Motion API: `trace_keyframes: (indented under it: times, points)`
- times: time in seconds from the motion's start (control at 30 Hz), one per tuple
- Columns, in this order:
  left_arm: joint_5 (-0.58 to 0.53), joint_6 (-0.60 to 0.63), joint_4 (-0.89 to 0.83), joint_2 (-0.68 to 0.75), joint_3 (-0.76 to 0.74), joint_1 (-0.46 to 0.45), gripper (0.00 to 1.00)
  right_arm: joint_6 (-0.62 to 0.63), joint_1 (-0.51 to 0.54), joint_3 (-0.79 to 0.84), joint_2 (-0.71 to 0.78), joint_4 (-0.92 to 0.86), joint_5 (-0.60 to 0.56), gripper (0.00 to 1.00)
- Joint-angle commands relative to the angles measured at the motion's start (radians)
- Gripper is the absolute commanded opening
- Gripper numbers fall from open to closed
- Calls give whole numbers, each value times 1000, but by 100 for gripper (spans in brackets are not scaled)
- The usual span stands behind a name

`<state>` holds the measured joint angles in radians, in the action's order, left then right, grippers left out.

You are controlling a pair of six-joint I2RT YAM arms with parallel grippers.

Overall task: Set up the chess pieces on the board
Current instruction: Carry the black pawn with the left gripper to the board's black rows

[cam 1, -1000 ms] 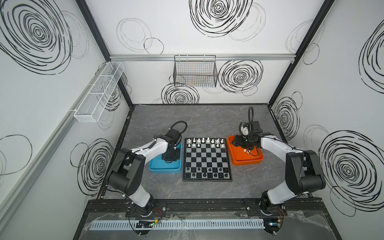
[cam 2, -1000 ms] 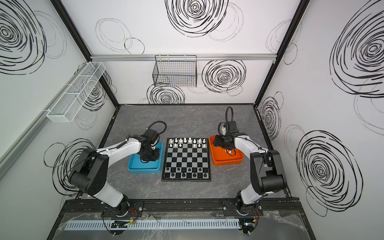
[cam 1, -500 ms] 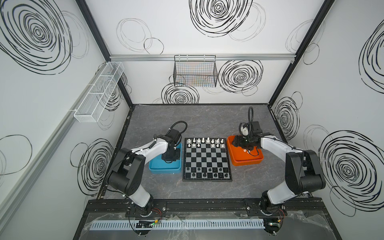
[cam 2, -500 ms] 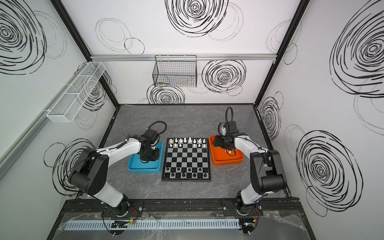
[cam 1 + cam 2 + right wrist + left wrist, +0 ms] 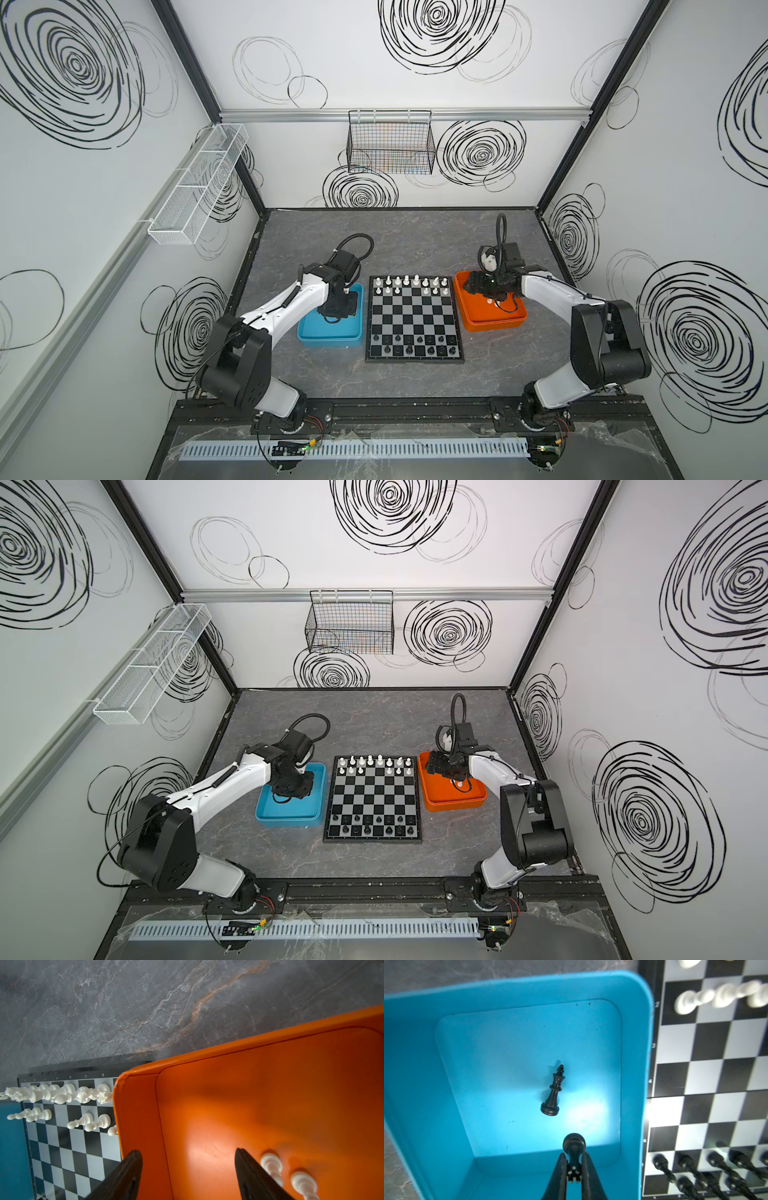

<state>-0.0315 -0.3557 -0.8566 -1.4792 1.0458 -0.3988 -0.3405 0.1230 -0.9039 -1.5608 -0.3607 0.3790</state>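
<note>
**Board** (image 5: 413, 316): flat on bench (image 5: 415, 241), centre of the work area in both top views.
- White chessmen (image 5: 62, 1093) stand in two rows along its 12 o'clock edge. Front row has a gap mid-row.
- Black chessmen (image 5: 662, 1164) stand in two rows along the 6 o'clock edge. Gaps there too; exact squares not legible.

**Trays:** blue tray (image 5: 328, 341) sits at 9 o'clock of board, just beside the frame. Orange tray (image 5: 494, 325) sits at 3 o'clock, just beside the frame.

**L arm:**
- Left tool (image 5: 573, 1159) is over blue tray, jaws together and clamped on a black piece (image 5: 574, 1144) at the stem.
- Round base points away from wrist cam; notched head sits between the fingers. Piece type not certain.
- Whether the base clears the tray floor: cannot tell.
- Black king (image 5: 553, 1093) lies on its side on tray floor, apart from the held piece, cross end pointing away from tool.

**R arm:**
- Right tool (image 5: 187, 1152) is over orange tray at the tray's 9 o'clock side, jaws wide apart, nothing between them.
- One finger is over the board-side wall, the other inside the tray.
- Two white pieces (image 5: 271, 1165) lie on tray floor just beside the outer face of the inside finger. Contact w/ finger: cannot tell.
</note>
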Motion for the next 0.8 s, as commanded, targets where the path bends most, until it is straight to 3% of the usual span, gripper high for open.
trace_keyframes:
  times: [0.0,0.43,0.77]
  points:
    - [-14,12,-98,38,64,-45,14,1,-6,8,14,-4,5,75]
    - [32,-132,-110,54,43,-331,17,5,-5,16,38,-14,9,75]
    - [51,-189,-21,24,-31,-425,18,5,-5,26,46,-16,8,75]
